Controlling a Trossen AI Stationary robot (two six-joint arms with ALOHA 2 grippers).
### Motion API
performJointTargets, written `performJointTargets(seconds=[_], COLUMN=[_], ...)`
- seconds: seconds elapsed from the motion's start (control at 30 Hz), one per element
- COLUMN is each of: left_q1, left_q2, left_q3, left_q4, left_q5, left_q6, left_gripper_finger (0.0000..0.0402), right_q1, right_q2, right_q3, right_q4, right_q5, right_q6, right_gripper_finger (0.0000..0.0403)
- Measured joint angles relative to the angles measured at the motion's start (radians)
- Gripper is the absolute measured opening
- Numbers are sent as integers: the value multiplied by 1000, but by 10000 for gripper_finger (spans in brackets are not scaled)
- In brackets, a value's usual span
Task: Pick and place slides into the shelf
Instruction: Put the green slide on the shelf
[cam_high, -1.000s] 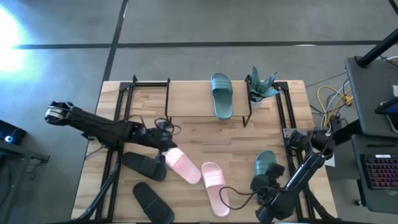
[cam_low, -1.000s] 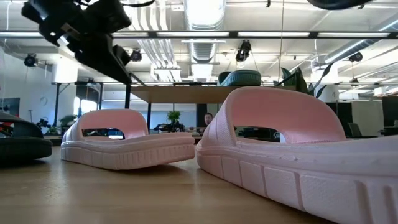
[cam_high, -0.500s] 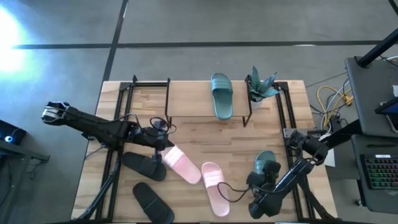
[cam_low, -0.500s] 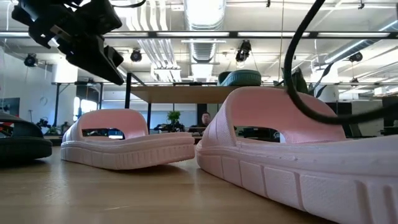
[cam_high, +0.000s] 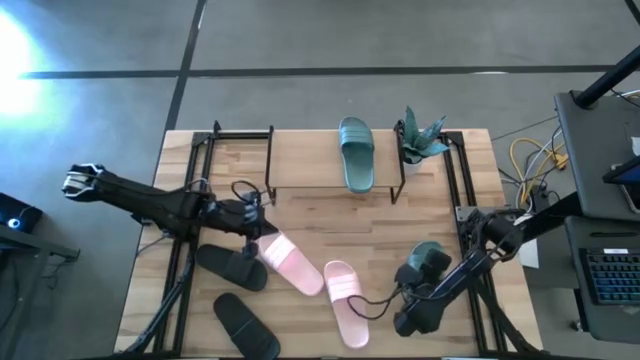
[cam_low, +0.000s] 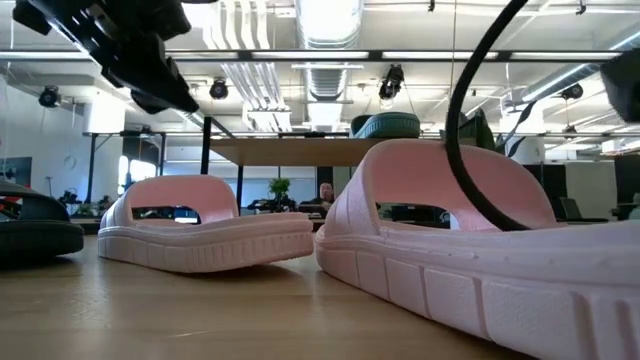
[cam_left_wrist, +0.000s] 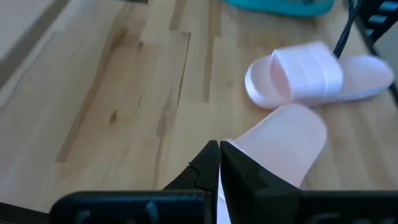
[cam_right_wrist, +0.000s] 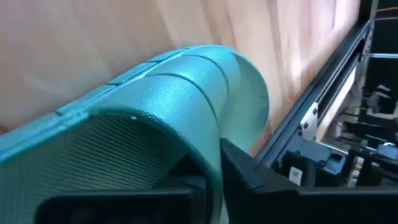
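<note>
One teal slide (cam_high: 355, 152) sits on the shelf (cam_high: 300, 160); right gripper (cam_right_wrist: 214, 171) pinches its mate's (cam_right_wrist: 155, 118) strap for lifting; left gripper (cam_left_wrist: 219, 163), pressed together, hovers over pink slide (cam_left_wrist: 280, 140).

Two teal slides (cam_high: 356, 152), two pink (cam_high: 293, 266), two black (cam_high: 231, 267)

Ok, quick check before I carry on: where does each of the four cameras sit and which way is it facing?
High view: overhead, straight down on the table, shelf, both arms.
Low view: table-top level, looking across two pink slides into the room; left arm shows top left.
Left wrist view: behind the shut left hand, over a pink slide.
Right wrist view: behind the right hand, shut on the teal slide's strap.
Shared: high and left wrist views both show the pink pair.
</note>
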Motion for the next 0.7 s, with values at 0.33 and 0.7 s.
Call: performJointTargets(seconds=[0.33, 0.7], left_q1=[-1, 0], left_q2=[-139, -181], left_q3=[-1, -11], left_q4=[-82, -103], left_q5=[-71, -128], left_q6=[-29, -78], left_gripper_finger=[0, 0], right_q1=[-97, -494], right_q2=[-175, -153], right_q3=[243, 603], right_q4=[-52, 65], right_q5=[357, 573], right_q6=[70, -658], right_gripper_finger=[12, 12])
